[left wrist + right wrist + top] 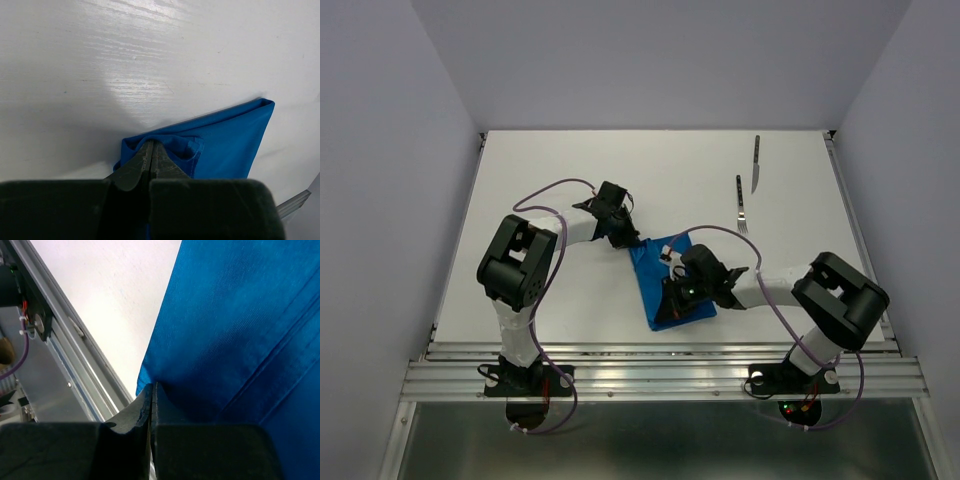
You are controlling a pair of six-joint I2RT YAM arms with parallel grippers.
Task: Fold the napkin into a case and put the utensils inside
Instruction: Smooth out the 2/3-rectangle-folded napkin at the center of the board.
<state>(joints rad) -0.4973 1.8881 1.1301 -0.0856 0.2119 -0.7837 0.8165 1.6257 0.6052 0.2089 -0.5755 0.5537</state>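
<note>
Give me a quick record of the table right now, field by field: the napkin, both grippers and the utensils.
napkin: blue, folded, lying mid-table
left gripper: shut, pinching a bunched corner of the napkin
right gripper: shut on the napkin's near edge
fork: on the bare table, far right, apart from the napkin
knife: just beyond the fork, not touching it
task state: fork and knife not yet inside the napkin
</note>
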